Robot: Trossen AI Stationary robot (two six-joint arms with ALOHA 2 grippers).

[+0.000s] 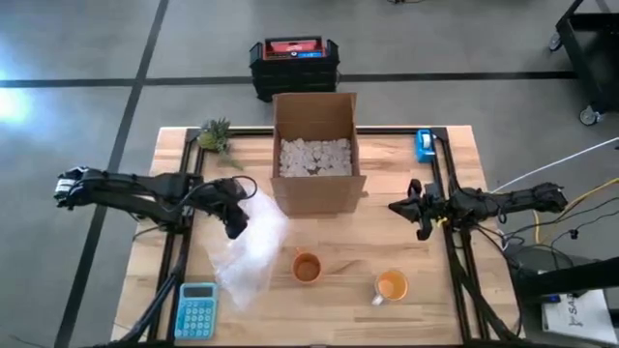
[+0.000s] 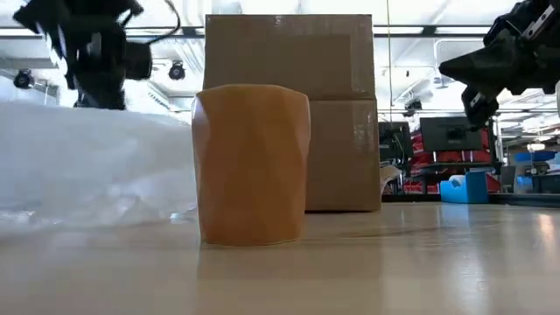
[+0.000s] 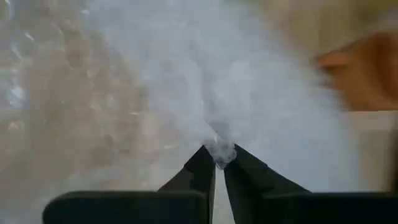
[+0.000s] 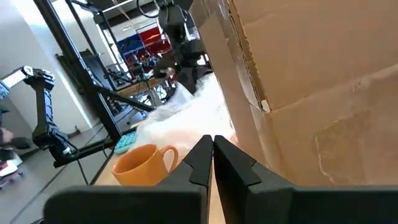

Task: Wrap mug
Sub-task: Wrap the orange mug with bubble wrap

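Over the left part of the wooden tabletop [image 1: 387, 237], the left tool [image 1: 235, 224] is pinching the edge of a sheet of bubble wrap [image 1: 248, 253], its fingers [image 3: 200, 172] closing tight on a gathered fold of the clear plastic. The sheet is spreading from that grip toward the front of the tabletop, lying just beside an orange mug [image 1: 307, 267] whose handle is not showing from above. A second orange mug [image 1: 392, 286], with a handle, is standing to the right of the first, apart from the wrap. Behind both, an open cardboard box [image 1: 316, 155] is holding white packing peanuts [image 1: 315, 156]. The right tool [image 1: 420, 224] is hovering beside the box's right wall with its fingers [image 4: 202, 160] pressing together on nothing. A blue calculator [image 1: 196, 309] is lying at the front left corner, a small green plant [image 1: 216, 135] at the back left, and a blue tape dispenser [image 1: 424, 145] at the back right.
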